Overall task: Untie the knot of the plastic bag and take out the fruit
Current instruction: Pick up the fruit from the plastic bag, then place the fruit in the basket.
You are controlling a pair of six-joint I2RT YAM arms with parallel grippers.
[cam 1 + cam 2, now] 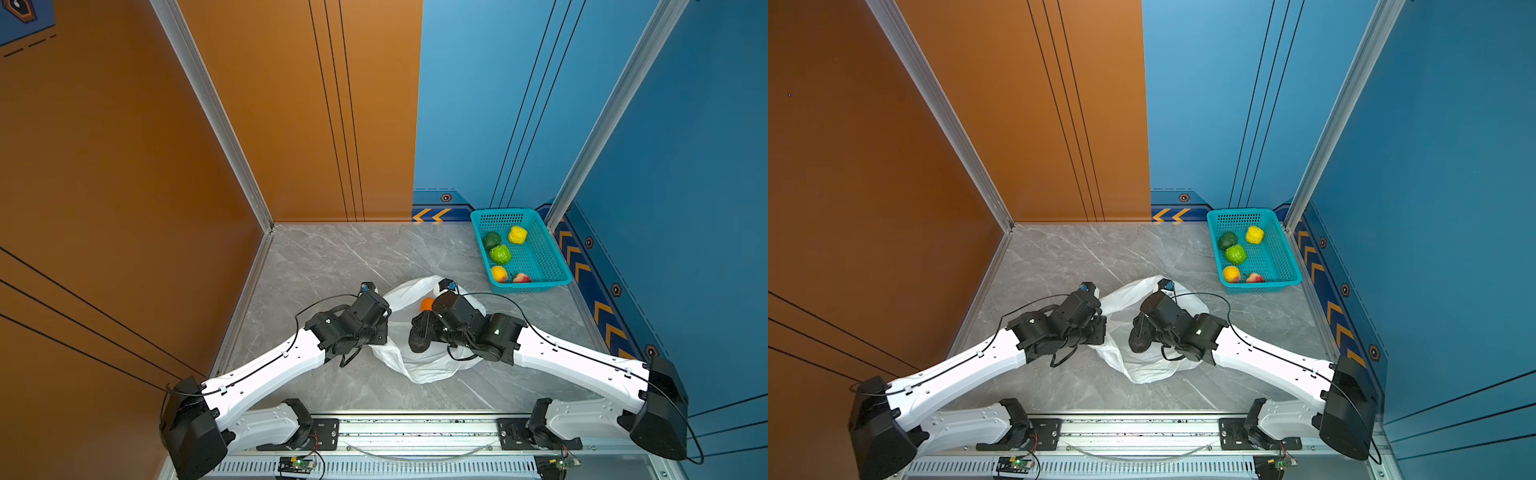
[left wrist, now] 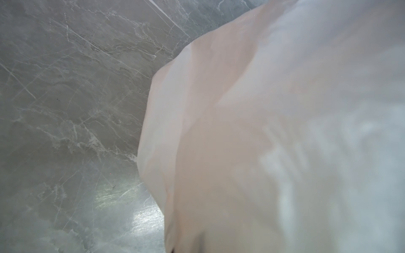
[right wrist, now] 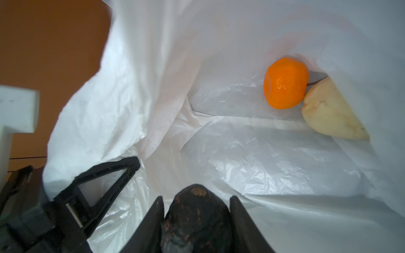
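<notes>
right end effector [image 3: 196, 199]: clenched on the near-black fruit [image 3: 197, 221], one jaw on each side of it, inside the open mouth of the plastic bag [image 3: 274, 157].
near-black fruit: rough, dull skin with small reddish flecks and a pale scar at its tip; whether it is lifted clear of the plastic cannot be told.
left end effector [image 1: 381, 332]: clamped shut on the bag's rim on the left arm's side. the right wrist view shows its black triangular finger [image 3: 129, 164] against the raised plastic.
plastic bag: thin, white, translucent and crinkled. it lies on the counter [image 1: 332, 257] between the two arms.
orange fruit [image 3: 285, 83]: bright and glossy, deep in the bag, touching the cream fruit [image 3: 328, 114].
cream fruit: pale and matte, partly under a fold of the bag.
teal basket [image 1: 505, 212]: perforated, at the far right corner of the counter, apart from the bag.
in the basket: dark green fruit [image 1: 492, 240], yellow fruit [image 1: 517, 235], bright green fruit [image 1: 500, 254], yellow-orange fruit [image 1: 498, 274], small red fruit [image 1: 521, 278].
counter: grey, marbled.
</notes>
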